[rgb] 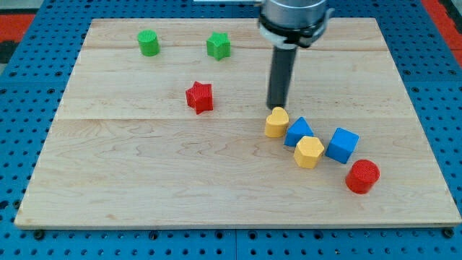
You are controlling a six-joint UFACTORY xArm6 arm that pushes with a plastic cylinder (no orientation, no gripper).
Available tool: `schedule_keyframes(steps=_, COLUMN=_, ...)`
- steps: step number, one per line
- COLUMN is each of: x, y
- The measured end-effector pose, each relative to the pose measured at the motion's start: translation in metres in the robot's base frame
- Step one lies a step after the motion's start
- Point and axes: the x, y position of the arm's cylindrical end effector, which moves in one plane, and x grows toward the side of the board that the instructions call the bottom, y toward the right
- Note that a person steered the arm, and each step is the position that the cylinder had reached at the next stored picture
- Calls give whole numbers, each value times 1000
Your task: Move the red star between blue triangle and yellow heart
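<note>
A pale wooden board [144, 188] lies on blue pegboard [29, 43]. My tip [277, 108], bare rod, grips nothing, touching the yellow heart [276, 123]; blue triangle [299, 132] adjoins; red star [199, 97] sits apart leftward.

Red star [200, 97], yellow heart [276, 123], blue triangle [298, 132], pale wood-grain board [144, 173].

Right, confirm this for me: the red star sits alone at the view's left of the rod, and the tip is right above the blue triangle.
Not quite. The camera view shows my tip right above the yellow heart, not the blue triangle, which lies just to the heart's right. The red star does sit alone at the view's left of the rod.
</note>
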Motion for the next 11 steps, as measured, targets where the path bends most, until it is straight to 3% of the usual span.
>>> schedule_keyframes(steps=1, x=32, y=1)
schedule_keyframes(steps=3, x=42, y=22)
schedule_keyframes(steps=4, x=-8, y=-24)
schedule_keyframes(steps=5, x=-86, y=-77)
schedule_keyframes(steps=6, x=-69, y=-144)
schedule_keyframes(steps=9, x=40, y=2)
schedule_keyframes(steps=10, x=49, y=32)
schedule_keyframes(steps=11, x=34, y=10)
